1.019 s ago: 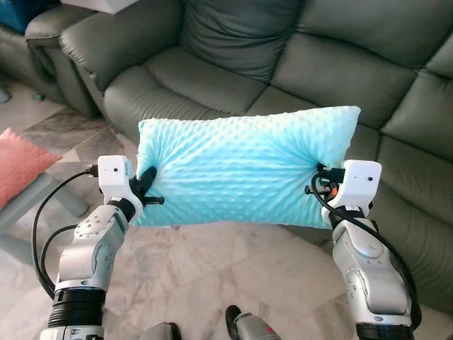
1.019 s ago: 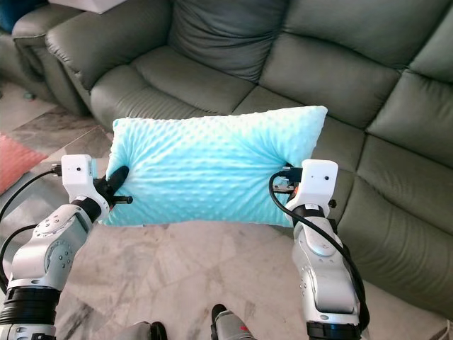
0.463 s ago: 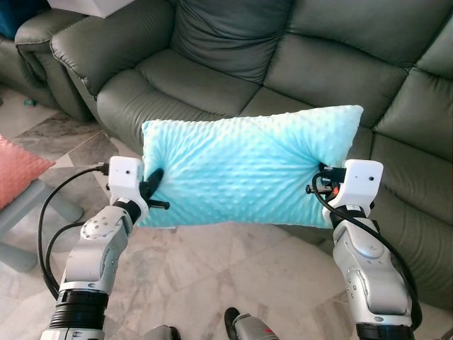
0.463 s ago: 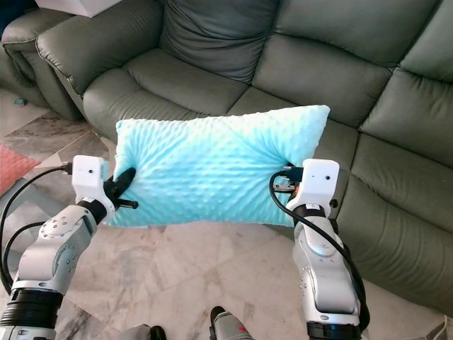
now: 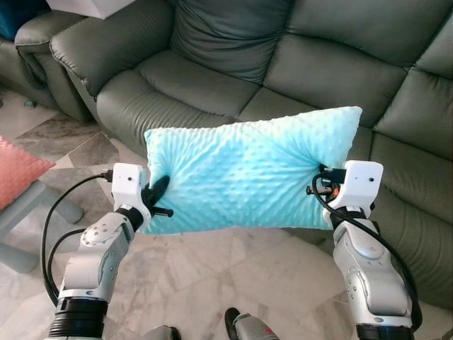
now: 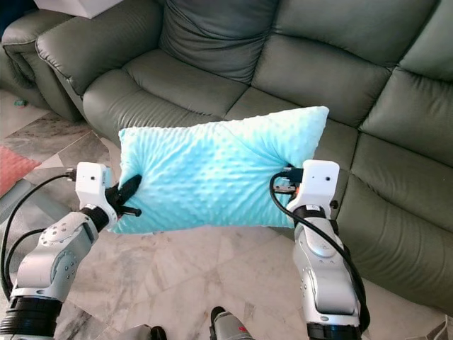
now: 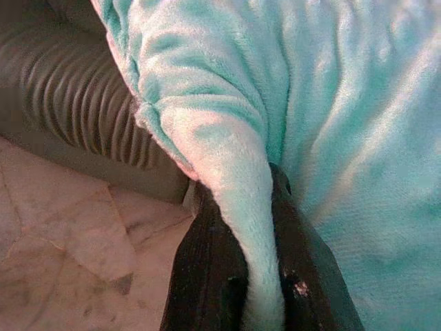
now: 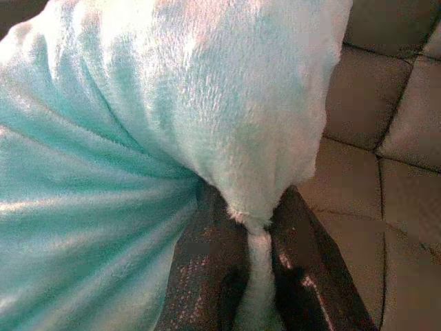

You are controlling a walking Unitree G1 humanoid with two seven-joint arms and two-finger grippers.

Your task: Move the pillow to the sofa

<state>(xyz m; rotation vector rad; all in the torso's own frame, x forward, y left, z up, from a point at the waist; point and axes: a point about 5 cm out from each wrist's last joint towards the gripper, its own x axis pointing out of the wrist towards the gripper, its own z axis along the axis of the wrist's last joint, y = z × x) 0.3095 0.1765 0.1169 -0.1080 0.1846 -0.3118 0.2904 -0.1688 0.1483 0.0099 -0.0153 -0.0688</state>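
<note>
pillow (image 5: 248, 173) held in air before sofa (image 5: 297, 64) | left gripper (image 5: 157, 195) clamped on its left edge | right gripper (image 5: 322, 180) clamped on its right edge

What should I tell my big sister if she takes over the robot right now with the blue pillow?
Left gripper: shut on the pillow's left edge, fabric pinched between its fingers.
Right gripper: shut on the pillow's right edge.
Pillow: held up in the air between both arms, in front of the grey sofa, above the marble floor, not resting on the seat.
Done: pillow picked up and carried to the sofa.
Left: reach forward over the seat cushions, lower the pillow, open both grippers.
</note>
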